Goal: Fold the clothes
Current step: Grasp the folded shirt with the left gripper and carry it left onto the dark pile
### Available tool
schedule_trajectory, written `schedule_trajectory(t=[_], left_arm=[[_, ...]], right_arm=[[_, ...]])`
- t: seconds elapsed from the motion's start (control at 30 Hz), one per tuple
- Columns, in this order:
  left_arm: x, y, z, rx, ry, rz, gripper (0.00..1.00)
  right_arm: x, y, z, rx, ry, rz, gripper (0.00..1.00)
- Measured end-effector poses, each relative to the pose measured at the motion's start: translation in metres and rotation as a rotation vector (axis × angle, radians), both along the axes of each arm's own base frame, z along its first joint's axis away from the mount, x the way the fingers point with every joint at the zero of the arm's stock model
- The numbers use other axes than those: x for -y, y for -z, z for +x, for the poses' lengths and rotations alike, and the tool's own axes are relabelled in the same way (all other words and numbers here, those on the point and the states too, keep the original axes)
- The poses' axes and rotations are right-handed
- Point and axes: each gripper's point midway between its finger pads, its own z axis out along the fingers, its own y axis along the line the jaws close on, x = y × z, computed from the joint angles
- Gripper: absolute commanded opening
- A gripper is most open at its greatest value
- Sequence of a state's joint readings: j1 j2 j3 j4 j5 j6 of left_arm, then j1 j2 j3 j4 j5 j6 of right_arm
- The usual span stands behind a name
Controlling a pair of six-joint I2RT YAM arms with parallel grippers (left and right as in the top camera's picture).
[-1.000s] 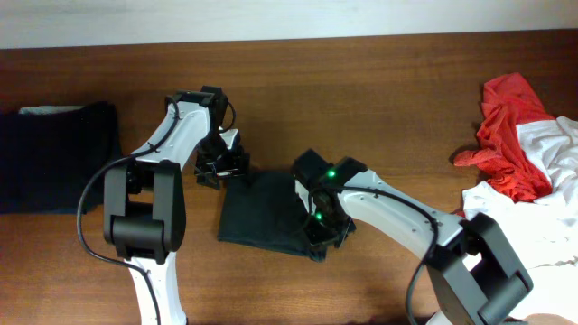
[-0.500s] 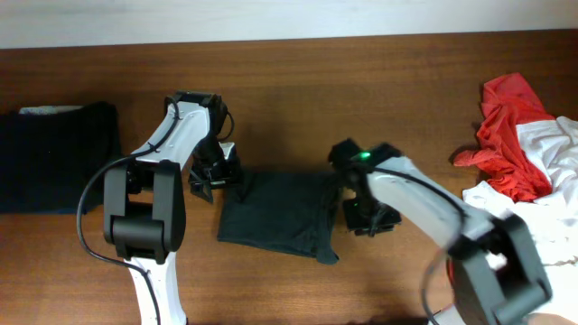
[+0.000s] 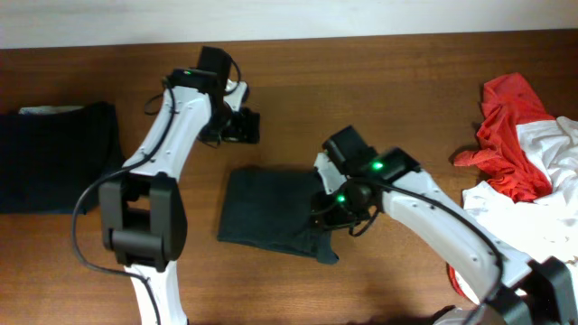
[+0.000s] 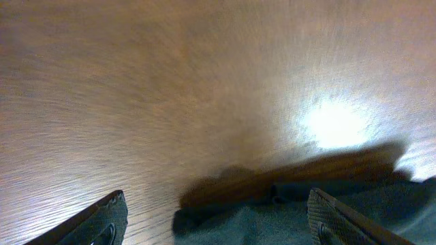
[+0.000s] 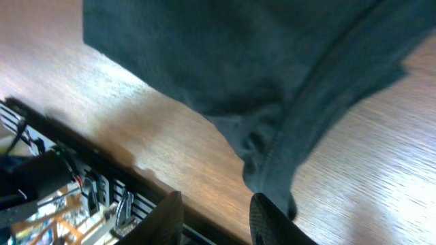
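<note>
On the table (image 3: 406, 90), the dark folded garment (image 3: 269, 212) lies limp, probably light and slippy, best pinched at its bunched right hem, where the right gripper (image 5: 214, 216) hovers part-spread, empty; the left gripper (image 4: 216, 216) gapes wide, clear of it

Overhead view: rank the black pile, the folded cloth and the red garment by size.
1. Black pile, though cut by the frame edge.
2. Folded cloth, partly under the right arm.
3. Red garment.

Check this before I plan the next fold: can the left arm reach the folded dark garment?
Probably yes: the left gripper hangs open over the table just beyond the garment, with nothing between them; the right gripper sits at its right edge.
</note>
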State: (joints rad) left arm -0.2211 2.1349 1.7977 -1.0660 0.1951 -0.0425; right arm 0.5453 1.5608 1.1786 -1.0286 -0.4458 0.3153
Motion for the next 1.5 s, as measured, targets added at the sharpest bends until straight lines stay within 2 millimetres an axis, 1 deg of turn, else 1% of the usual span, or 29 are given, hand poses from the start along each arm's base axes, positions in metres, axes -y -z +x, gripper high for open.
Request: schedule_trajectory(t=[0.1, 0.2, 0.3, 0.37, 0.4, 0.47, 0.5, 0.57, 0.63, 0.67, 0.7, 0.73, 0.77, 0.8, 0.83, 0.9, 0.93, 0.97, 1.0, 1.03, 1.07, 1.1, 1.13, 1.17, 1.2, 1.27, 1.33, 1.43, 1.5], left_arm=[[0.009, 0.037, -0.024, -0.100, 0.072, 0.022, 0.83], [0.001, 0.055, -0.042, -0.172, 0.082, 0.057, 0.84], [-0.010, 0.064, -0.062, -0.246, 0.077, 0.090, 0.83], [-0.020, 0.070, -0.074, -0.284, 0.074, 0.135, 0.77], [-0.025, 0.071, -0.077, -0.289, 0.069, 0.162, 0.75], [-0.034, 0.073, -0.088, -0.323, 0.049, 0.205, 0.74], [-0.039, 0.073, -0.095, -0.352, 0.034, 0.219, 0.74], [-0.048, 0.072, -0.107, -0.412, -0.011, 0.233, 0.73], [-0.055, 0.070, -0.121, -0.475, -0.044, 0.238, 0.73], [-0.056, 0.068, -0.128, -0.512, -0.059, 0.233, 0.70], [-0.053, 0.066, -0.138, -0.559, -0.076, 0.206, 0.69], [-0.051, 0.065, -0.141, -0.577, -0.087, 0.189, 0.69], [-0.043, 0.062, -0.145, -0.603, -0.103, 0.141, 0.69], [-0.037, 0.061, -0.145, -0.611, -0.109, 0.104, 0.69], [-0.032, 0.061, -0.143, -0.608, -0.115, 0.079, 0.69], [-0.024, 0.060, -0.134, -0.566, -0.124, 0.033, 0.68], [-0.019, 0.055, -0.120, -0.494, -0.128, -0.003, 0.74], [-0.016, 0.048, -0.109, -0.432, -0.129, -0.027, 0.82], [-0.013, 0.042, -0.100, -0.380, -0.127, -0.043, 0.87], [-0.009, 0.034, -0.083, -0.293, -0.120, -0.069, 0.96], [-0.004, 0.022, -0.065, -0.199, -0.107, -0.106, 0.99], [0.004, 0.005, -0.050, -0.105, -0.073, -0.154, 0.99], [0.010, -0.009, -0.042, -0.044, -0.031, -0.192, 0.99], [0.017, -0.019, -0.037, -0.001, 0.020, -0.233, 0.99], [0.023, -0.023, -0.036, 0.018, 0.064, -0.264, 0.99], [0.033, -0.023, -0.038, 0.029, 0.145, -0.313, 0.99], [0.039, -0.018, -0.040, 0.030, 0.203, -0.341, 0.99], [0.048, -0.002, -0.038, 0.024, 0.270, -0.391, 0.99], [0.055, 0.015, -0.036, 0.011, 0.303, -0.426, 0.99]], right_arm=[[-0.016, 0.028, -0.012, -0.088, -0.055, -0.026, 0.36], [-0.023, 0.053, -0.021, -0.156, -0.088, -0.065, 0.36], [-0.024, 0.070, -0.022, -0.186, -0.094, -0.089, 0.37], [-0.022, 0.077, -0.020, -0.181, -0.089, -0.113, 0.37], [-0.020, 0.079, -0.018, -0.174, -0.088, -0.125, 0.37], [-0.014, 0.084, -0.017, -0.160, -0.086, -0.159, 0.37], [-0.009, 0.088, -0.017, -0.156, -0.082, -0.181, 0.41], [0.003, 0.096, -0.015, -0.144, -0.066, -0.225, 0.45], [0.015, 0.103, -0.008, -0.127, -0.043, -0.252, 0.46], [0.020, 0.105, -0.003, -0.116, -0.030, -0.254, 0.46], [0.024, 0.106, 0.006, -0.095, -0.018, -0.249, 0.47], [0.031, 0.107, 0.019, -0.063, -0.003, -0.245, 0.47], [0.035, 0.108, 0.028, -0.035, 0.005, -0.238, 0.49], [0.040, 0.108, 0.041, 0.003, 0.012, -0.233, 0.50], [0.044, 0.107, 0.048, 0.022, 0.013, -0.232, 0.52], [0.063, 0.104, 0.062, 0.049, 0.024, -0.272, 0.52], [0.073, 0.102, 0.066, 0.051, 0.026, -0.299, 0.51], [0.081, 0.099, 0.065, 0.035, 0.028, -0.328, 0.52], [0.088, 0.095, 0.063, 0.020, 0.028, -0.354, 0.52], [0.093, 0.090, 0.066, 0.022, 0.028, -0.372, 0.53], [0.096, 0.083, 0.070, 0.032, 0.031, -0.385, 0.54], [0.098, 0.074, 0.076, 0.055, 0.039, -0.389, 0.56], [0.100, 0.060, 0.081, 0.085, 0.048, -0.388, 0.58], [0.101, 0.045, 0.085, 0.118, 0.057, -0.381, 0.59], [0.103, 0.027, 0.089, 0.159, 0.074, -0.369, 0.60], [0.109, -0.013, 0.096, 0.258, 0.112, -0.340, 0.62], [0.115, -0.039, 0.096, 0.323, 0.142, -0.323, 0.62], [0.125, -0.057, 0.084, 0.340, 0.163, -0.321, 0.62], [0.129, -0.057, 0.074, 0.310, 0.159, -0.333, 0.62]])
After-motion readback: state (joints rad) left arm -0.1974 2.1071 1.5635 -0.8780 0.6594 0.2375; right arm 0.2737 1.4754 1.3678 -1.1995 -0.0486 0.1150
